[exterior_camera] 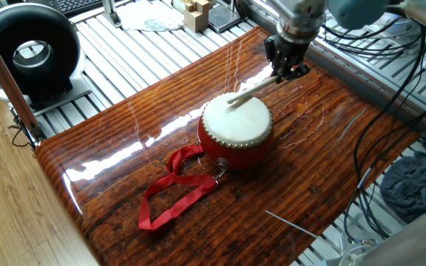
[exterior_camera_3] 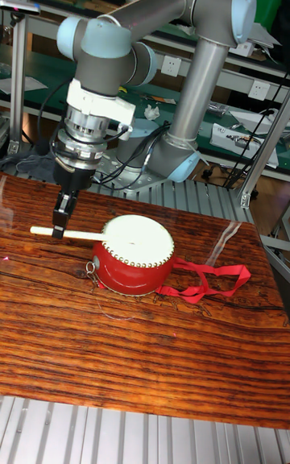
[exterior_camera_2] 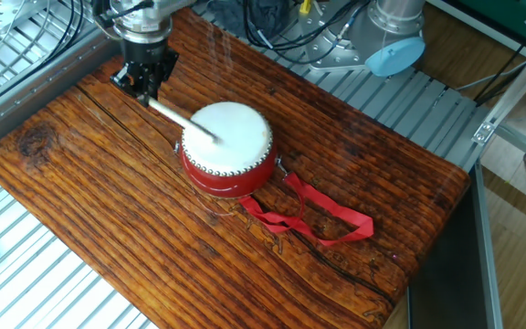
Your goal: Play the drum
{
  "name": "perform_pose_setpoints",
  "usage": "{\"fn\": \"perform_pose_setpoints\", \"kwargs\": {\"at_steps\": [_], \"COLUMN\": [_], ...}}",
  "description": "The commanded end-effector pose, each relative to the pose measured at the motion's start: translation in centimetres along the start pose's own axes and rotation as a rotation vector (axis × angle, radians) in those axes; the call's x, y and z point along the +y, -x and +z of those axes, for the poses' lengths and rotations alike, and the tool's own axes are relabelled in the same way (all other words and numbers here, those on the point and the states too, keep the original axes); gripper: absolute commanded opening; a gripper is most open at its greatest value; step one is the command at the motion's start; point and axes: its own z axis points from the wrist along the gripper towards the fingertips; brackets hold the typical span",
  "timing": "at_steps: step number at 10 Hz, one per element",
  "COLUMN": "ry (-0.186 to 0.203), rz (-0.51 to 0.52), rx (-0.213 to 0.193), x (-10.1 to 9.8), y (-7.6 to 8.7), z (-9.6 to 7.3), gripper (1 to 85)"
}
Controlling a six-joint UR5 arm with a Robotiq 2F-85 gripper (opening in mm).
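Note:
The drum [exterior_camera: 235, 124] [exterior_camera_2: 229, 137] [exterior_camera_3: 135, 245], red with a cream skin, sits upright in the middle of the glossy wooden board [exterior_camera: 324, 162]. Its red ribbon strap [exterior_camera: 170, 193] [exterior_camera_2: 322, 217] [exterior_camera_3: 211, 279] trails across the wood. My gripper [exterior_camera: 285, 70] [exterior_camera_2: 142, 84] [exterior_camera_3: 59, 226] hangs beside the drum and is shut on a pale drumstick [exterior_camera: 254, 87] [exterior_camera_2: 183, 121] [exterior_camera_3: 80, 233]. The stick lies nearly level, its tip over the skin near its middle. I cannot tell whether the tip touches the skin.
A big black ring-shaped device [exterior_camera: 28, 48] stands on the slatted metal bench beyond the board. A thin metal rod [exterior_camera: 291, 225] lies near one board corner, with a grey cloth [exterior_camera: 416, 185] past it. Wooden blocks [exterior_camera: 196, 13] sit beyond the board, and cables by the arm's base [exterior_camera_2: 386, 37].

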Motion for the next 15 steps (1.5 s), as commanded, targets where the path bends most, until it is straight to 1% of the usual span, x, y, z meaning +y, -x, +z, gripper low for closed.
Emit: {"fn": "perform_pose_setpoints", "kwargs": {"at_steps": [1, 2, 3, 4, 6, 7, 8, 9, 11, 13, 14, 15], "ry": [0.018, 0.036, 0.054, 0.063, 0.064, 0.073, 0.097, 0.123, 0.137, 0.14, 0.147, 0.153], "rz": [0.028, 0.05, 0.084, 0.121, 0.227, 0.277, 0.358, 0.43, 0.514, 0.624, 0.662, 0.69], "rx": [-0.002, -0.013, -0.031, -0.031, -0.029, -0.023, -0.011, -0.012, -0.003, 0.066, 0.098, 0.117], "x": [0.9, 1.3, 1.6, 1.7, 1.6, 1.6, 2.1, 2.7, 2.9, 3.4, 3.8, 4.1], "y": [-0.7, -0.8, -0.7, -0.9, -0.7, -0.5, -0.4, -0.1, 0.0, -1.3, -1.8, -2.0], "z": [-1.9, -2.3, -2.6, -2.7, -2.8, -2.9, -3.0, -3.0, -2.7, -2.6, -2.5, -2.3], "gripper": [1.0, 1.0, 1.0, 1.0, 1.0, 1.0, 1.0, 1.0, 1.0, 1.0, 1.0, 1.0]}}
